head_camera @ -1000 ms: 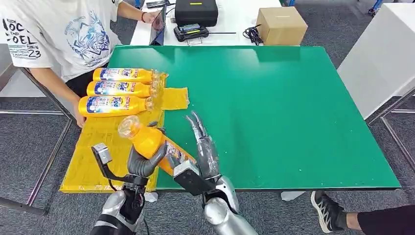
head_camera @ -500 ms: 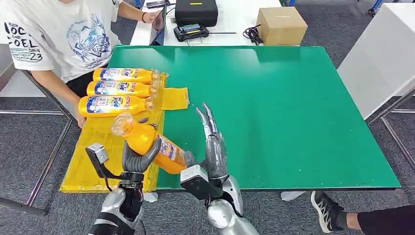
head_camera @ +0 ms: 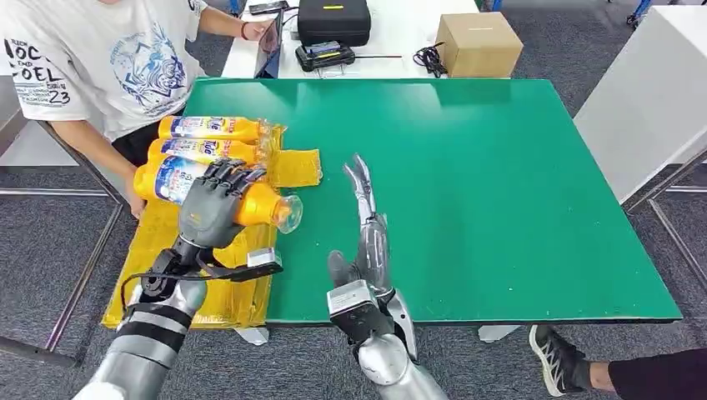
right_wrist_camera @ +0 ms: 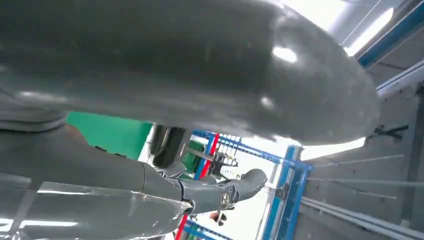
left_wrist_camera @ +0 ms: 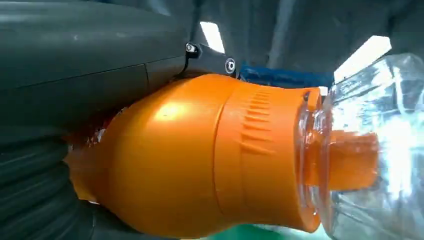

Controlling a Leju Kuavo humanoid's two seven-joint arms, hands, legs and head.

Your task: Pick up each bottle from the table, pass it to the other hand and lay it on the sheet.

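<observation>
— Gripping the orange bottle (head_camera: pixel 250 202) from above, our left hand (head_camera: pixel 210 206) holds it over the yellow sheet (head_camera: pixel 179 279), clear cap pointing toward the green table (head_camera: pixel 500 192). Which way does it lie?

— Crosswise, we judge: roughly parallel to the three bottles (head_camera: pixel 204 138) lying just beyond it. Our right hand (head_camera: pixel 367 237) is raised open with fingers pointing upward, holding nothing, well apart.

— Room enough?

— We think so; bare sheet lies below. A person (head_camera: pixel 92 62) sits close by the far bottles.
</observation>
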